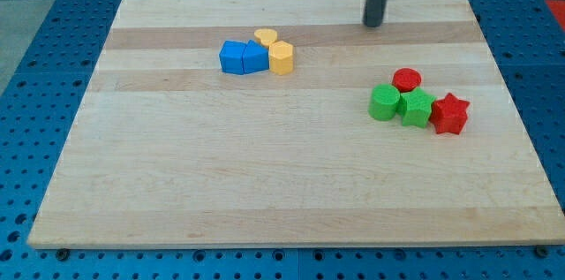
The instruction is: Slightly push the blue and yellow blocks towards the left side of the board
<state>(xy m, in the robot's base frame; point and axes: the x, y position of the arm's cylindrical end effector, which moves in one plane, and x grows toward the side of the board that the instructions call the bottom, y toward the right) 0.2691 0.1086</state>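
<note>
Two blue blocks sit together on the wooden board [265, 183] at the upper middle: a blue cube [233, 56] and a blue triangular block [255, 56] touching its right side. A yellow hexagonal block [281, 57] touches the blue pair on the right. A yellow heart-shaped block [266, 36] lies just above them. My tip [373, 24] is moving near the board's top edge, well to the right of this cluster and apart from it.
A second cluster lies at the view's right: a red round block [407, 79], a green round block [384, 102], a green star block [417, 108] and a red star [449, 113]. A blue perforated table surrounds the board.
</note>
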